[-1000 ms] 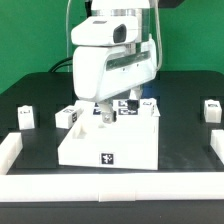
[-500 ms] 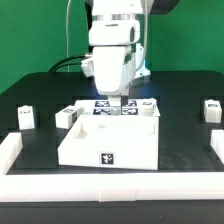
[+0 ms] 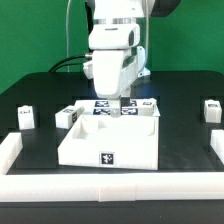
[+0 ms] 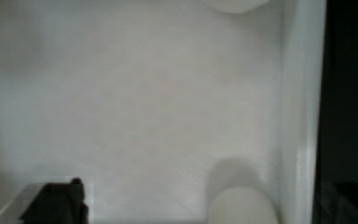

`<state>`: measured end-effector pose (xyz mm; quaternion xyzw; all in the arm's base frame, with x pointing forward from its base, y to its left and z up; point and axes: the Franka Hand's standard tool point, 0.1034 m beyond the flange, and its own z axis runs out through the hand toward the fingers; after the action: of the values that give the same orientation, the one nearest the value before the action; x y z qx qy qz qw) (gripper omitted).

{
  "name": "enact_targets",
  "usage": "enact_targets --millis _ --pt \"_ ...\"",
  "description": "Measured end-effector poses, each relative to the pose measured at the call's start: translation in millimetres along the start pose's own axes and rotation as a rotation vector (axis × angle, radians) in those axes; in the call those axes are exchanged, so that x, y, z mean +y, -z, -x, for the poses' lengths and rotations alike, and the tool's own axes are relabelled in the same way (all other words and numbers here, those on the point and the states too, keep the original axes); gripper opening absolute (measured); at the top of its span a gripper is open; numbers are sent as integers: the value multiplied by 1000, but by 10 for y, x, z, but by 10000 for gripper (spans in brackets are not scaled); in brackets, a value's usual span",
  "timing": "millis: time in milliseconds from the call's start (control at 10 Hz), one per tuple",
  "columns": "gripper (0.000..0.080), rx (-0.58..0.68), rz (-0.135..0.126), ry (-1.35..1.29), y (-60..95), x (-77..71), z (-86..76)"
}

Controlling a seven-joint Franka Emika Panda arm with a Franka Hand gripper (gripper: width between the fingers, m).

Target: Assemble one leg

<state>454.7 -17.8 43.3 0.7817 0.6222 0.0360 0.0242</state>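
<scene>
Hand [image 3: 117, 104] hangs low over the far edge of the big white panel [image 3: 90, 135], which lies flat in the middle of the black surface [image 3: 185, 125]. In the wrist view one dark fingertip [image 4: 55, 200] sits far out to the side. A dark shape shows at the opposite edge and only bare panel lies between them, so the hand is spread wide and holds nothing. Two round corner sockets [image 4: 243, 203] show along one side of the panel there. The closest leg [image 3: 66, 117] lies on the surface just beside the panel's far corner on the exterior view's left, apart from the hand. A second leg [image 3: 25, 117] lies farther out on that side, and a third leg [image 3: 211, 108] is well apart on the exterior view's right. The marker board [image 3: 143, 106] lies just behind the panel.
</scene>
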Motion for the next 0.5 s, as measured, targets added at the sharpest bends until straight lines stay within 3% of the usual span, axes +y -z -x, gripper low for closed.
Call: enact_targets --millis 200,400,500 --pt "650 -1 -35 45 -178 -221 41" --pt "650 -5 -62 95 -290 -290 -5" --pt "650 -5 -63 101 -326 -264 -15"
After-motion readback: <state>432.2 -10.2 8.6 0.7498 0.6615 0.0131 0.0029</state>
